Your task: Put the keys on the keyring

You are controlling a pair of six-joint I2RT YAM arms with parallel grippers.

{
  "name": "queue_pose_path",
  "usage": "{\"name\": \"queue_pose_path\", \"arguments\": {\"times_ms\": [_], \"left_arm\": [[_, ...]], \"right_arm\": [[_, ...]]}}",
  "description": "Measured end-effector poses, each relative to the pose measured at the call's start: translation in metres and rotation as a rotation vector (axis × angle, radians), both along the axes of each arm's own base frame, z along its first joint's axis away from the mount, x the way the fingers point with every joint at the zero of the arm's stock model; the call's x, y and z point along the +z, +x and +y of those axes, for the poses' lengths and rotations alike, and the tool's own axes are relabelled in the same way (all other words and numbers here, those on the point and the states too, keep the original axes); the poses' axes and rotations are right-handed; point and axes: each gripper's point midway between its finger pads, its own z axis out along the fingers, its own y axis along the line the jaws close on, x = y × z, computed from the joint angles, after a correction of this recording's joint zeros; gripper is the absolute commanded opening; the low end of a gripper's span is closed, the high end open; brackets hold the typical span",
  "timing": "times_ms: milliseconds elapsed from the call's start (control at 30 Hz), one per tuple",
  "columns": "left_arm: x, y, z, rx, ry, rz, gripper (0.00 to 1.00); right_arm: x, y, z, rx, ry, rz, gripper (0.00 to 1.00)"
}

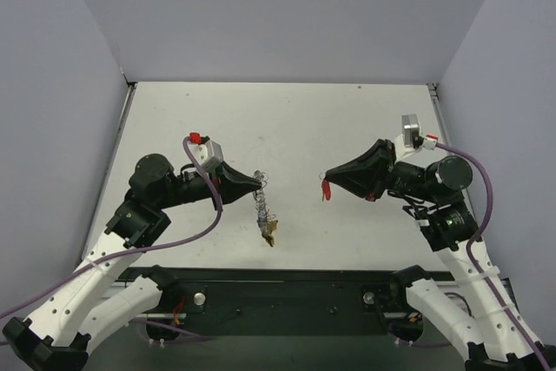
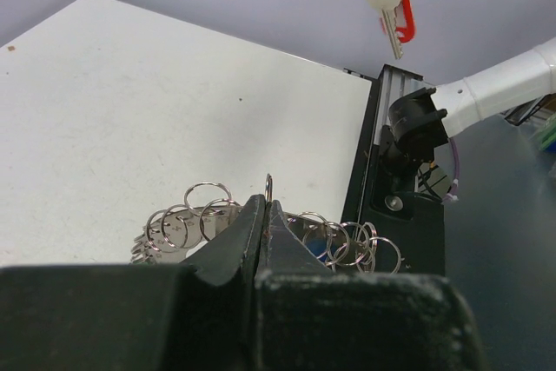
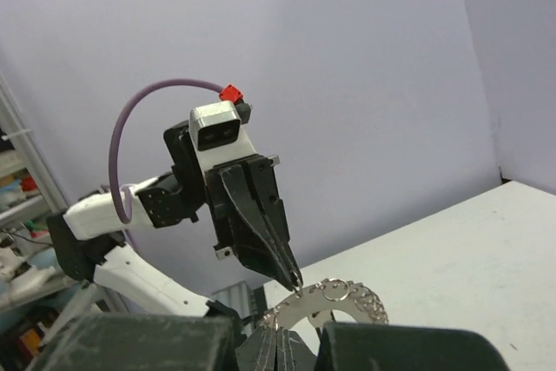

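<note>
Left gripper point(image 1: 259, 182) is pinched fully shut on the keyring point(image 1: 263, 208), which dangles below it with a gold tag point(image 1: 272, 233) at the bottom. Right gripper point(image 1: 326, 177) is shut on a small ring with a silvery key and a red piece point(image 1: 326, 188), hanging opposite, apart from the keyring.

The keyring point(image 1: 261, 204) hung from the closed tip of my left gripper point(image 1: 259, 182). From above it showed edge-on, as a thin silvery strip. Its rim was a lacy chain of small linked wire loops, and a gold-yellow tag point(image 1: 271, 232) dangled at its lower end. One key point(image 1: 326, 188), silvery with its blade pointing down and a red piece behind it, hung pinched in my right gripper point(image 1: 327, 176), apart from the hoop.
</note>
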Motion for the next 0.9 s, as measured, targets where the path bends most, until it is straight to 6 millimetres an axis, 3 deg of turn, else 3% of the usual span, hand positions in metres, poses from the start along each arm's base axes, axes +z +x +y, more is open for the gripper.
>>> {"name": "queue_pose_path", "arguments": {"times_ms": [367, 633, 900], "left_arm": [[0.008, -0.002, -0.001, 0.012, 0.005, -0.017, 0.0], [0.012, -0.005, -0.001, 0.015, -0.002, -0.027, 0.0], [0.002, -0.011, -0.012, 0.019, 0.051, -0.025, 0.0]], "right_arm": [[-0.042, 0.017, 0.005, -0.027, -0.132, 0.056, 0.0], [-0.047, 0.012, 0.013, 0.013, -0.148, 0.054, 0.0], [-0.059, 0.012, 0.026, 0.067, -0.184, 0.075, 0.0]]}}
